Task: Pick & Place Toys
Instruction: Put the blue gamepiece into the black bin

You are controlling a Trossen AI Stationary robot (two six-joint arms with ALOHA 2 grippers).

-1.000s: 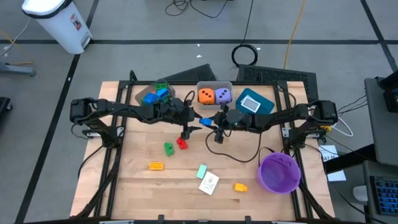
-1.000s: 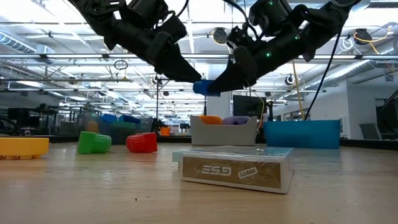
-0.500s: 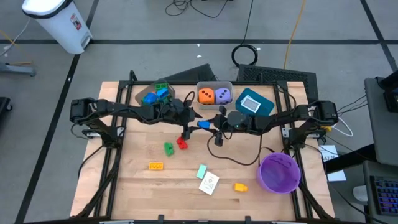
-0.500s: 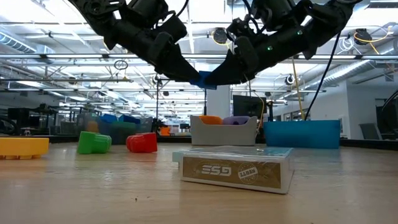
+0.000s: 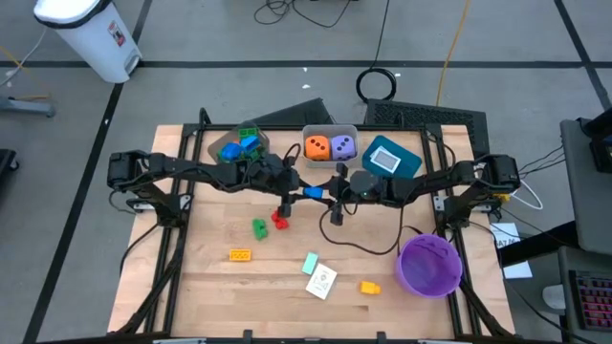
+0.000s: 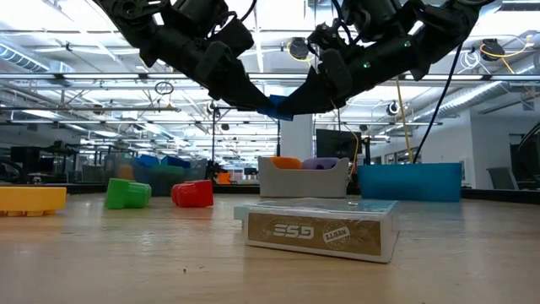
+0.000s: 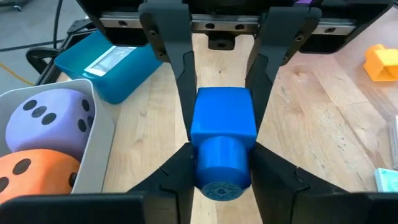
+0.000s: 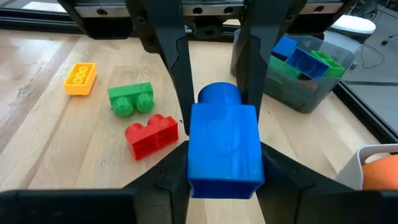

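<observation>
We see the blue block (image 7: 222, 142) held in mid-air above the table's centre, pinched at once by the left gripper (image 5: 295, 188) and the right gripper (image 5: 327, 194) — a handover. If either lets go too soon, we judge the block may drop or twist. Below lies the wooden table (image 5: 210, 277); beyond, an open hall.
</observation>
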